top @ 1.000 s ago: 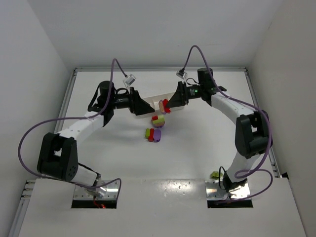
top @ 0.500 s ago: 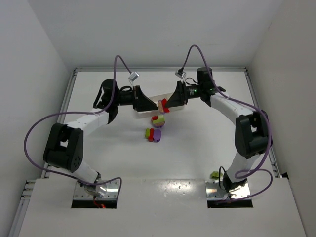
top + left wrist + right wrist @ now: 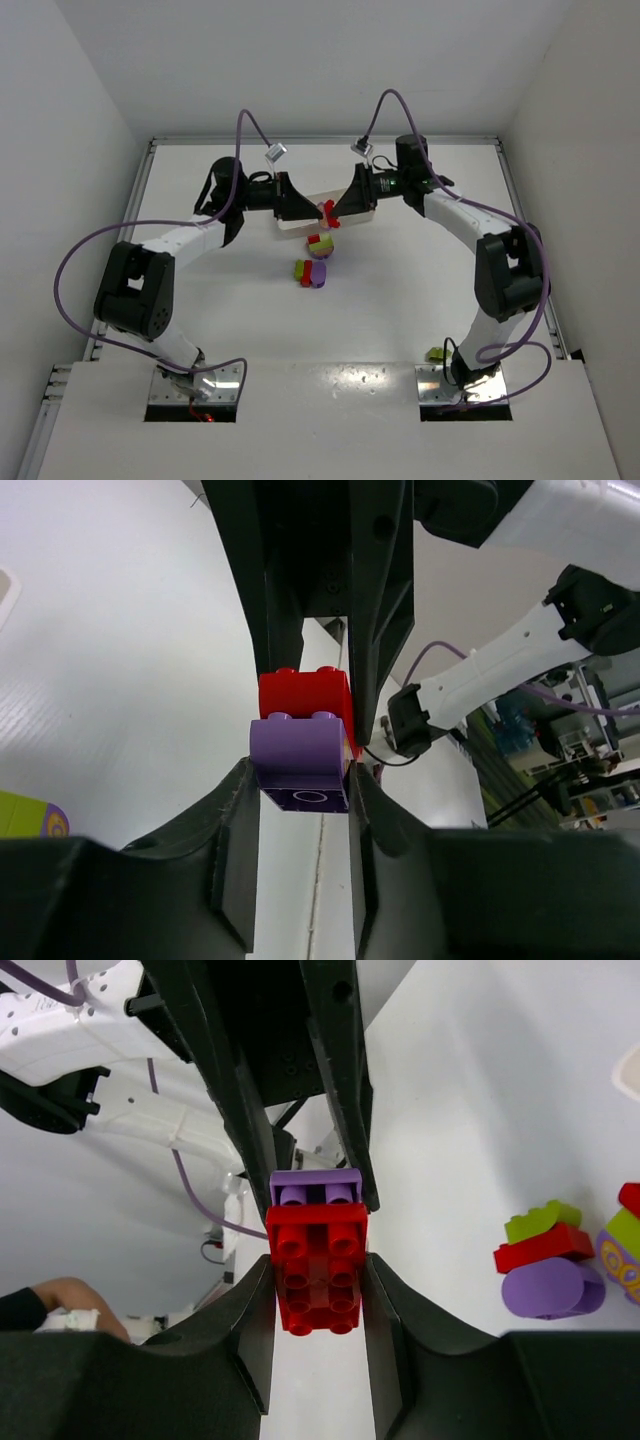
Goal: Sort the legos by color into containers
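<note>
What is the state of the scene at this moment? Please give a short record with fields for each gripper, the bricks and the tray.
left gripper: shut on the purple brick
right gripper: shut on the red brick
held bricks: red and purple joined together, one gripper on each
loose bricks: farther pile and nearer pile, mixed red, yellow-green and purple, on the table
tray: white, mostly hidden behind the grippers; contents cannot be told
sorting: both piles not yet sorted

The red brick (image 3: 318, 1285) and purple brick (image 3: 300, 770) look like smooth, glossy plastic.
</note>
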Motion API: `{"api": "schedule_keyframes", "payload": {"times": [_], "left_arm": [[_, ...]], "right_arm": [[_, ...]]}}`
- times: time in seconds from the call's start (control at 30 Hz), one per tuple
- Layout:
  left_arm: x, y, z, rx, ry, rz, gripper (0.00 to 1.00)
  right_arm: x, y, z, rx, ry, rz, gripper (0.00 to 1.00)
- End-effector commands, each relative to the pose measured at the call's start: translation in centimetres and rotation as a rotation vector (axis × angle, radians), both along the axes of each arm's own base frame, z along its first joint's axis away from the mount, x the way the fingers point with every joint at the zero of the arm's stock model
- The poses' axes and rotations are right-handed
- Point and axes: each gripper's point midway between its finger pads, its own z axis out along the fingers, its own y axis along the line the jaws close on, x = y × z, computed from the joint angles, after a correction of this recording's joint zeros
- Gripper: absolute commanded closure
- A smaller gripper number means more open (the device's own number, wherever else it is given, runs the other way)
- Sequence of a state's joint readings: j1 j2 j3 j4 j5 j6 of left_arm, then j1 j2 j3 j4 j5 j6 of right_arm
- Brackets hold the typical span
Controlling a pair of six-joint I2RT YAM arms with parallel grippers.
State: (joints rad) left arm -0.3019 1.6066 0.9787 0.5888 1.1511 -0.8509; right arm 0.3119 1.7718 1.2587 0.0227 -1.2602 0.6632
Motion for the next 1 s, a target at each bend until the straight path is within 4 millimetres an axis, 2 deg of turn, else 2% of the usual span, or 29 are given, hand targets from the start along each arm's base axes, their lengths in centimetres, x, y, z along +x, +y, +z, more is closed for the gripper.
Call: {"api": "schedule_keyframes", "payload": {"times": [0.0,0.03,0.1,0.13,0.17,0.23,0.27,0.33,0.37,0.43,0.5,0.53,0.6,0.63,0.67,0.73,0.77,0.83,0.87,0.97], "left_arm": [[0.3,-0.7,2.0,-0.023,-0.117,-0.018,0.73],[0.3,-0.7,1.7,-0.016,-0.112,-0.018,0.89],[0.2,-0.6,1.8,-0.009,-0.117,-0.009,0.95],[0.0,-0.5,0.8,0.009,-0.08,-0.01,0.99],[0.4,0.1,0.5,0.024,-0.091,0.02,1.0],[0.5,0.9,0.0,0.05,-0.079,0.068,1.0],[0.9,1.8,-0.8,0.067,-0.08,0.105,1.0],[1.0,2.9,-1.0,0.083,-0.083,0.141,1.0],[1.2,3.9,-1.6,0.102,-0.073,0.163,1.0],[1.8,5.1,-2.9,0.146,-0.035,0.221,1.0],[2.8,6.8,-3.2,0.179,-0.063,0.283,1.0],[3.5,7.4,-3.6,0.198,-0.067,0.324,1.0],[5.1,8.7,-3.9,0.281,-0.095,0.398,1.0],[6.6,9.7,-4.5,0.341,-0.106,0.474,1.0],[6.7,9.8,-4.8,0.385,-0.106,0.485,1.0],[8.2,9.9,-4.6,0.461,-0.16,0.521,1.0],[9.5,10.7,-5.7,0.529,-0.153,0.581,1.0],[10.5,11.1,-6.0,0.585,-0.167,0.608,1.0],[11.2,11.1,-6.9,0.615,-0.156,0.628,1.0],[12.2,11.2,-7.3,0.657,-0.156,0.649,1.0]], "right_arm": [[0.2,0.3,2.4,0.042,-0.08,0.027,1.0],[0.4,0.4,2.1,0.042,-0.08,0.027,1.0],[1.8,-0.3,1.7,0.029,-0.082,-0.023,1.0],[2.4,-0.5,1.3,0.023,-0.083,-0.039,1.0],[3.2,-0.8,1.5,0.017,-0.096,-0.069,1.0],[4.6,-2.1,0.6,0.005,-0.077,-0.117,1.0],[5.7,-3.1,0.8,0.0,-0.101,-0.156,1.0],[7.1,-4.0,0.9,-0.018,-0.109,-0.2,1.0],[7.8,-4.4,0.1,-0.028,-0.114,-0.206,1.0],[9.1,-5.3,-0.1,-0.06,-0.122,-0.245,1.0],[10.2,-6.0,-1.1,-0.089,-0.144,-0.269,1.0],[11.1,-6.6,-0.7,-0.1,-0.161,-0.304,1.0],[12.3,-7.0,-2.3,-0.166,-0.178,-0.34,1.0],[13.6,-7.5,-2.7,-0.214,-0.211,-0.383,1.0],[13.5,-7.6,-3.7,-0.27,-0.193,-0.391,1.0],[15.3,-8.4,-4.8,-0.395,-0.283,-0.446,1.0],[15.5,-8.5,-5.9,-0.436,-0.28,-0.457,1.0],[16.7,-8.9,-6.6,-0.5,-0.312,-0.496,1.0],[16.9,-8.9,-6.8,-0.522,-0.325,-0.504,1.0],[17.7,-9.3,-9.3,-0.613,-0.359,-0.504,1.0]]}}
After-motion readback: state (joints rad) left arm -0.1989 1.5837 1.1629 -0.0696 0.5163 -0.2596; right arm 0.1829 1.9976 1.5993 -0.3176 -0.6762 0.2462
